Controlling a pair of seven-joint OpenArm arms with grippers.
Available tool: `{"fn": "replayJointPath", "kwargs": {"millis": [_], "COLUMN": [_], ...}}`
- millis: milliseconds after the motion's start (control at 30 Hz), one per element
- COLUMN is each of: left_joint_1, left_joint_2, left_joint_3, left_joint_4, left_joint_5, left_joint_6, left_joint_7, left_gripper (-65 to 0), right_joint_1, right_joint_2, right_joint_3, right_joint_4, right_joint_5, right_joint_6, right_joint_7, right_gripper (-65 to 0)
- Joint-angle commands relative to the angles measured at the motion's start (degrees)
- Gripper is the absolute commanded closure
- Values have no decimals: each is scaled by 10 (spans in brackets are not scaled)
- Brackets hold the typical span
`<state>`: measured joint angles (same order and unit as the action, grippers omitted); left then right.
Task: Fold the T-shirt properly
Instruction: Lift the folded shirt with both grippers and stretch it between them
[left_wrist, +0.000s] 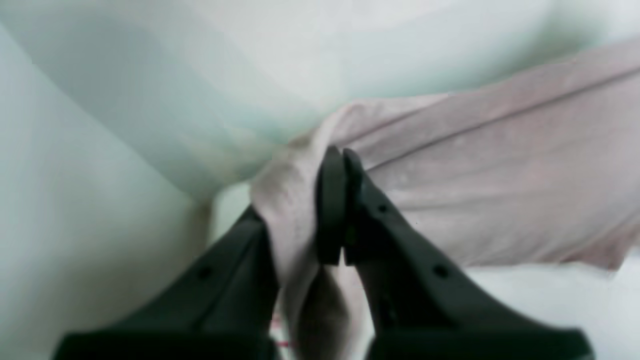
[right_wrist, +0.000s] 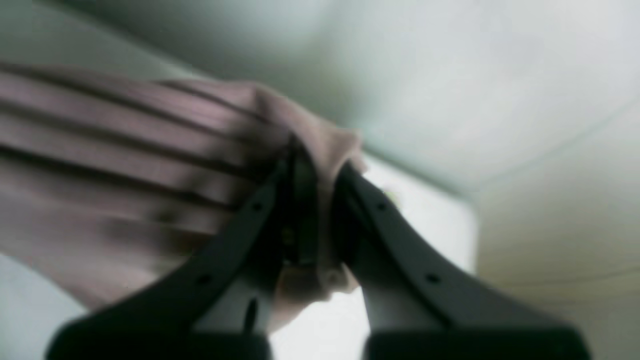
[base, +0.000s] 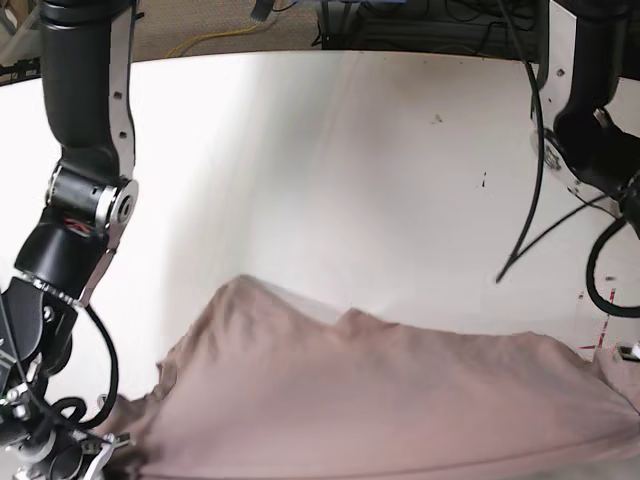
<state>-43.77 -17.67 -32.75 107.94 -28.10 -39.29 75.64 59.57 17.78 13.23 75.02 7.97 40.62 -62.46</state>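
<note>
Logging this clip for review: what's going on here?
A two-armed robot is working on a mauve-brown T-shirt. The left gripper is shut on a bunched edge of it, and the right gripper is shut on another bunch, so the cloth runs between them. In the base view the shirt is held up, wrinkled, over the near side of the white table, not yet folded.

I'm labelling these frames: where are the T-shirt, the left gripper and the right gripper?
T-shirt (base: 380, 400): base view, middle of the cloth.
left gripper (left_wrist: 339, 155): left wrist view, closed tips.
right gripper (right_wrist: 320, 167): right wrist view, between tips.
</note>
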Motion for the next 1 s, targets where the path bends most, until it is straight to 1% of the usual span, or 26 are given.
{"fn": "replayJointPath", "kwargs": {"millis": [0, 67, 167, 233, 300, 400, 467, 567, 667, 833, 967], "left_joint_1": [-53, -82, -86, -85, -77, -31, -2, 50, 101, 213, 290], "left_joint_2": [-24, -26, -47, -50, -50, -50, -50, -50, -50, -48, -48], "left_joint_3": [1, 25, 56, 72, 76, 77, 77, 77, 77, 77, 77], "left_joint_4": [6, 4, 4, 4, 3, 6, 6, 9, 22, 56, 63], "left_joint_5": [12, 12, 11, 11, 11, 12, 12, 11, 11, 11, 10], "left_joint_6": [2, 2, 1, -7, -7, -7, -7, -7, -7, -7, -7], "left_joint_7": [-4, -6, -7, -8, -8, -8, -8, -8, -8, -8, -8], "left_gripper": [-6, -26, -43, -42, -33, -7, -6, -6, -6, -6, -6], "right_joint_1": [57, 88, 102, 97, 72, 17, -34, -123, -198, -325, -404], "right_joint_2": [25, 36, 45, 45, 45, 46, 46, 42, 39, 9, -13], "right_joint_3": [-25, -36, -38, -38, -37, -34, -27, 5, 22, 66, 91], "right_joint_4": [12, 15, 29, 48, 65, 106, 136, 184, 210, 244, 266], "right_joint_5": [7, 31, 56, 66, 68, 68, 68, 68, 68, 68, 68], "right_joint_6": [-6, -6, -6, -6, -6, -6, -6, -6, -6, -6, -6], "right_joint_7": [-11, -28, -52, -67, -70, -71, -71, -72, -70, -60, -60], "right_gripper": [0, 0, 0, 0, 0, 0, 0, 0, 0, 0, 0]}}
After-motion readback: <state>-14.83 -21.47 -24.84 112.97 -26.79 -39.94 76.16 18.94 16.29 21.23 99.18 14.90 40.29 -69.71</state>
